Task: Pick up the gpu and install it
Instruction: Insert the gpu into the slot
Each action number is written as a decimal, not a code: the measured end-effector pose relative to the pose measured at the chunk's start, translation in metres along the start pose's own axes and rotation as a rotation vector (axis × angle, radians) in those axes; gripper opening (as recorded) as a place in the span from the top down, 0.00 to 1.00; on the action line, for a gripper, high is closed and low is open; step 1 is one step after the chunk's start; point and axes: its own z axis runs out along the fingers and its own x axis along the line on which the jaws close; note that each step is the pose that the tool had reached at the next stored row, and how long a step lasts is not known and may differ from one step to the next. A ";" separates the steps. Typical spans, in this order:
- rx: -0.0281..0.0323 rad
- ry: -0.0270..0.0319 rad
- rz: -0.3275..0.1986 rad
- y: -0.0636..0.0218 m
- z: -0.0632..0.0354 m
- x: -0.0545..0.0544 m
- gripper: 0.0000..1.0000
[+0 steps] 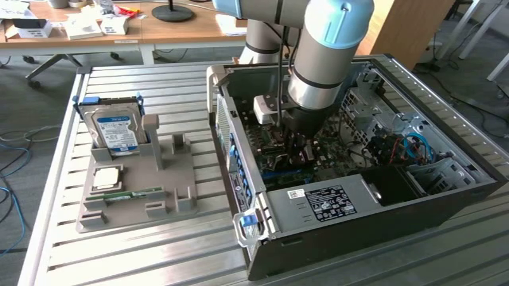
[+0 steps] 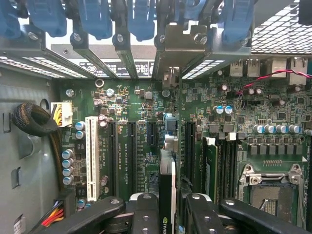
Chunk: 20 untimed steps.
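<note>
Inside the open computer case (image 1: 358,196) on the slatted worktop (image 1: 119,250), the motherboard (image 2: 136,122) is approached by the gripper (image 2: 166,214), whose jaws are clamped on the gpu (image 2: 165,195), held edge-on above the slots and judged not yet seated.

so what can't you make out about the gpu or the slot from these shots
- Exterior view: gripper and its fingertips, sunk in the open black computer case behind the arm's grey wrist.
- Wrist view: thin dark gpu card edge-on between black fingers; its face hidden.
- Wrist view: slot under the card, covered by it; seating unclear.
</note>
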 end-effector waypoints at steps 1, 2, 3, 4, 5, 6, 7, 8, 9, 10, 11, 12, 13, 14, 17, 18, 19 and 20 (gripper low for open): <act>0.0001 0.0000 0.000 0.0000 0.0001 0.000 0.74; 0.0000 -0.0001 0.000 0.0000 0.0003 0.000 0.74; 0.0000 0.0000 0.000 0.0000 0.0006 0.000 0.74; 0.0000 0.0001 0.000 0.0000 0.0009 0.000 0.74; -0.0001 0.0003 0.000 0.0000 0.0011 0.000 0.74; -0.0001 0.0003 0.000 0.0000 0.0011 0.000 0.74; 0.0000 0.0002 0.000 0.0000 0.0012 0.000 0.74; 0.0001 0.0000 0.000 0.0000 0.0014 0.000 0.74; 0.0002 -0.0001 0.000 0.0000 0.0014 0.000 0.74; 0.0001 -0.0001 0.000 0.0000 0.0014 0.000 0.74; 0.0001 -0.0001 0.000 0.0000 0.0015 0.000 0.74; 0.0001 -0.0001 0.000 0.0000 0.0016 0.000 0.74; 0.0002 -0.0003 0.000 0.0000 0.0018 0.000 0.74; 0.0002 -0.0002 0.000 0.0000 0.0018 0.000 0.74; 0.0001 -0.0002 0.000 0.0000 0.0019 0.000 0.74; 0.0001 -0.0001 0.000 0.0000 0.0019 0.000 0.74; 0.0000 0.0000 0.000 0.0000 0.0019 0.000 0.74; 0.0000 0.0001 0.000 0.0000 0.0020 0.000 0.74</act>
